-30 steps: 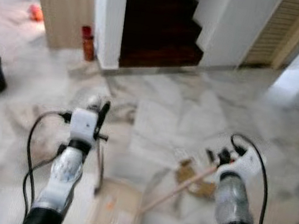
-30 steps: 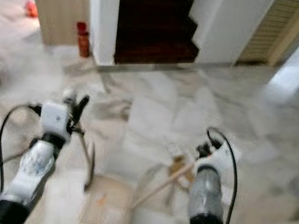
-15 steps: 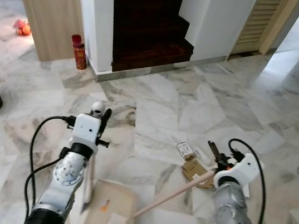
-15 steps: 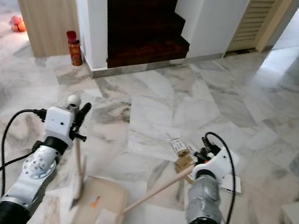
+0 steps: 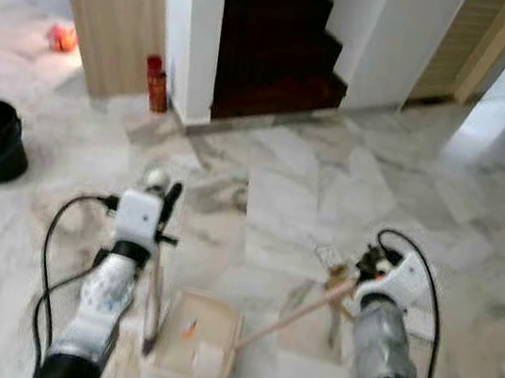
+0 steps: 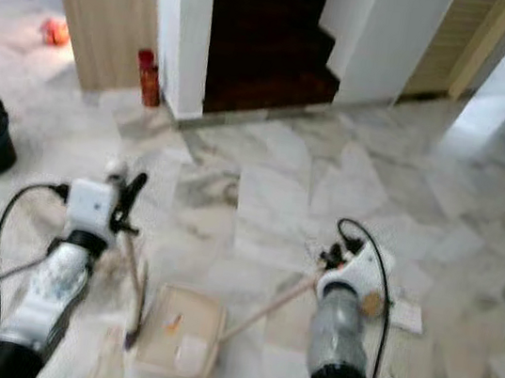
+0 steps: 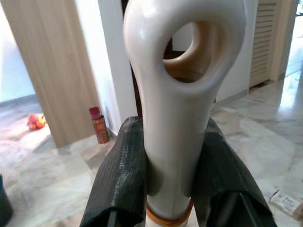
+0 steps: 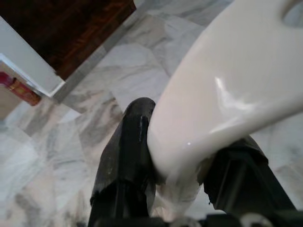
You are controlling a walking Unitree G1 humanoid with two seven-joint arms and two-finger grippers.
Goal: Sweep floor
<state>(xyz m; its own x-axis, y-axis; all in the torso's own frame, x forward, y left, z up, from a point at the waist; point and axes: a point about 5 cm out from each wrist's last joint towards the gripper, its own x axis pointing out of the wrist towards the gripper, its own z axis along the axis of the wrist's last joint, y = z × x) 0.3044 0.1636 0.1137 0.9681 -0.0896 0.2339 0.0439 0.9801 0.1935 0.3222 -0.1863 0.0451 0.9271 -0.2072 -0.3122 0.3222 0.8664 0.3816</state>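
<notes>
Dustpan [image 5: 196, 337] lies on the marble floor [image 5: 310, 188] between the arms, the broom upright in the left gripper [image 5: 164, 219]; dustpan handle [image 5: 295, 314] slants from the pan up to the right gripper [image 5: 365, 263]. Left wrist view: fingers [image 7: 120, 175] clamp the broom stick; right wrist view: dustpan handle likewise clamped.

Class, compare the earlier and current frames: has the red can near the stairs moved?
No. The red can stands beside the white wall corner as before; the whole picture shifted, so the camera moved.
</notes>
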